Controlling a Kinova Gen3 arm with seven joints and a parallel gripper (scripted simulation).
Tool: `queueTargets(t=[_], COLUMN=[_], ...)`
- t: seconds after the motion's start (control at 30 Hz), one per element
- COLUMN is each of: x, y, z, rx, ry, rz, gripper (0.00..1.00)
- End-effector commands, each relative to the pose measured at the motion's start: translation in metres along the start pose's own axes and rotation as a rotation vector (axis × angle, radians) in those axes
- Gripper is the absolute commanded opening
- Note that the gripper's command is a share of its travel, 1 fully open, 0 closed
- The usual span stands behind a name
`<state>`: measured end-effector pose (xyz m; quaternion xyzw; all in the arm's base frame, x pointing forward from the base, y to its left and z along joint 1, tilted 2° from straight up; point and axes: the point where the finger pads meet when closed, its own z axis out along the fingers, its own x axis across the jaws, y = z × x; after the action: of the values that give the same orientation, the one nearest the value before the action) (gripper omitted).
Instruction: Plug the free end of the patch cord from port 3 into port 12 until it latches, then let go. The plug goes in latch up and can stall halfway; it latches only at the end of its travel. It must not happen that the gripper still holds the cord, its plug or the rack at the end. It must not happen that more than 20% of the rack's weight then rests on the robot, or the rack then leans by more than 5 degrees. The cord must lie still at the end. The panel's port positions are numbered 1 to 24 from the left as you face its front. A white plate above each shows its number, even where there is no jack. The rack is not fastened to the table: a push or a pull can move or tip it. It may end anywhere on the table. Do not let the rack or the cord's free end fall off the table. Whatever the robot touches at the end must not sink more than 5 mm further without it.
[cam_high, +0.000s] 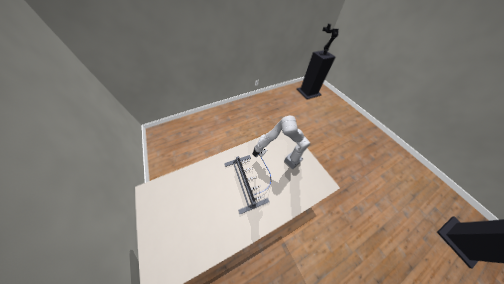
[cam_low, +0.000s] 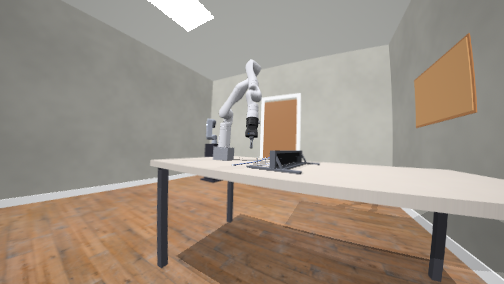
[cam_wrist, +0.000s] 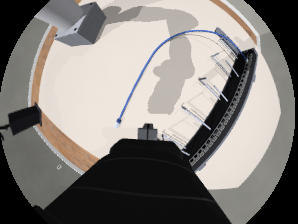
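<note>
The rack (cam_high: 245, 181) (cam_low: 286, 159) (cam_wrist: 218, 117) stands on the table, its row of jacks running along the panel. The blue patch cord (cam_high: 270, 175) (cam_wrist: 136, 86) arcs out from the rack's far end in the wrist view. Its free plug (cam_wrist: 118, 122) is left of the fingertips and apart from them. Whether the plug touches the table I cannot tell. My gripper (cam_low: 251, 146) (cam_wrist: 148, 128) is shut with nothing between its fingers. It hangs above the table, beside the rack's near end in the wrist view. Port numbers are too small to read.
Several pale, thin bars (cam_wrist: 212, 89) stick out from the rack on the cord's side, between it and the gripper. The rack's feet (cam_high: 253, 206) spread out at both ends. The arm's grey base (cam_high: 293, 161) (cam_low: 223, 153) (cam_wrist: 82, 25) stands on the table (cam_high: 172, 215) beyond the cord.
</note>
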<state>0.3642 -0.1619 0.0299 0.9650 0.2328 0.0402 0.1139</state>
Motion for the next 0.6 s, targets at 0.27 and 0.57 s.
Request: queueTargets(t=[0.27, 0.57], x=[0.072, 0.114], y=[-0.044, -0.079], z=[-0.036, -0.067], rx=[-0.105, -0.196], ry=[0.094, 0.172], rz=[-0.270, -0.455], gripper=[0.00, 0.00])
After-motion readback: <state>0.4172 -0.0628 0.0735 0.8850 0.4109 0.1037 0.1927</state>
